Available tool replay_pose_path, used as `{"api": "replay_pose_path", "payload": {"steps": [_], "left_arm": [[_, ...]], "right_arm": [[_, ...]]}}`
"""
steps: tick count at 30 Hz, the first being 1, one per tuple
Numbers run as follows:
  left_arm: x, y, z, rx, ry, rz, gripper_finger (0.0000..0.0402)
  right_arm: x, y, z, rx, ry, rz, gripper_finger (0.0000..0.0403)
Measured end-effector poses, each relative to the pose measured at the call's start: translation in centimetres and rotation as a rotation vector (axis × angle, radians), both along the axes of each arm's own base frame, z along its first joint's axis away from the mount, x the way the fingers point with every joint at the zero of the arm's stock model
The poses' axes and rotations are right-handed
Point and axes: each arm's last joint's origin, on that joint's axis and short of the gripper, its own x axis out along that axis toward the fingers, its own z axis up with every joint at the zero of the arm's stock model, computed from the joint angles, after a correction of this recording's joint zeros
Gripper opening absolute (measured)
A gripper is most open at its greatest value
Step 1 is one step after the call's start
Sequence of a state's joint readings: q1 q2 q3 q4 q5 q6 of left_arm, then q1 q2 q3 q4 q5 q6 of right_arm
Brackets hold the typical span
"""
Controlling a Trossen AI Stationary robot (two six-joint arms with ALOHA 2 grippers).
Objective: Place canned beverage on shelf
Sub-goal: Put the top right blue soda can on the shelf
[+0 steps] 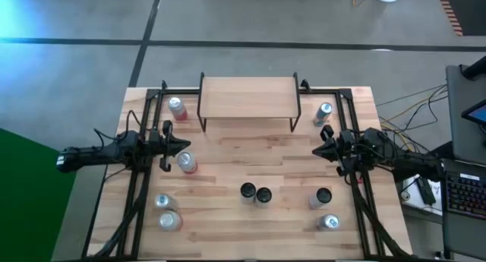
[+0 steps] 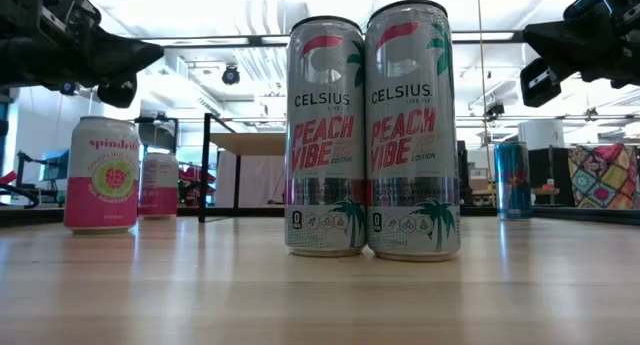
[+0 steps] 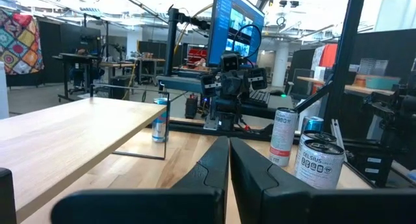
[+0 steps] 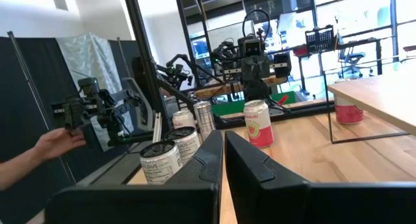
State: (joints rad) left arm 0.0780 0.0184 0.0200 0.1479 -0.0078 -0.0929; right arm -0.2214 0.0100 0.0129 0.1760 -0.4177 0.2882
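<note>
The shelf (image 1: 248,99), a light wood top on thin black legs, stands at the table's far middle with nothing on it. Two tall Celsius cans (image 1: 256,193) stand upright side by side near the table's middle and fill the low view (image 2: 368,135). A pink can (image 1: 187,162) stands just near of my left gripper (image 1: 186,146), which is shut and empty above the table's left side. My right gripper (image 1: 317,149) is shut and empty above the right side. The two grippers point at each other, each touching nothing. They also show in the left wrist view (image 3: 229,152) and the right wrist view (image 4: 224,146).
More cans stand upright: a pink one (image 1: 176,108) left of the shelf, a blue one (image 1: 324,113) right of it, two (image 1: 165,212) at the near left, two (image 1: 325,209) at the near right. Black frame rails run along both table sides. A person's hand (image 4: 55,143) shows beyond the table.
</note>
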Motion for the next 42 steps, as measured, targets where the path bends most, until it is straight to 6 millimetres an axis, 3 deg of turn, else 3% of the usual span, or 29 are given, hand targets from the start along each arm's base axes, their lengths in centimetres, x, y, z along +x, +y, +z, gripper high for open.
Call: {"api": "replay_pose_path", "payload": {"steps": [11, 17, 21, 26, 31, 36, 42], "left_arm": [[0.0, 0.0, 0.0, 0.004, 0.0, 0.006, 0.0], [0.0, 0.0, 0.1, -0.053, -0.01, -0.001, 0.0], [-0.1, 0.0, 0.6, -0.033, -0.063, 0.001, 0.0], [-0.2, 0.0, 1.0, -0.037, -0.115, -0.001, 0.0], [-0.2, 0.0, 1.0, -0.037, -0.112, 0.012, 0.0], [-0.1, 0.5, 0.6, 0.01, -0.057, 0.17, 0.0], [0.2, 1.0, 0.4, 0.071, 0.0, 0.363, 0.0]], "right_arm": [[0.1, 0.0, 0.2, 0.018, -0.019, -0.007, 0.0009], [0.7, -0.9, -0.6, 0.113, 0.081, -0.245, 0.0018], [1.2, -1.3, -1.1, 0.139, 0.203, -0.355, 0.0057], [2.4, -1.9, 0.4, 0.129, 0.286, -0.481, 0.0143], [3.2, -3.1, 3.3, 0.084, 0.49, -0.84, 0.0219], [3.1, -3.7, 6.8, 0.031, 0.694, -1.089, 0.0254], [3.7, -4.5, 8.9, 0.062, 0.823, -1.176, 0.0272]]}}
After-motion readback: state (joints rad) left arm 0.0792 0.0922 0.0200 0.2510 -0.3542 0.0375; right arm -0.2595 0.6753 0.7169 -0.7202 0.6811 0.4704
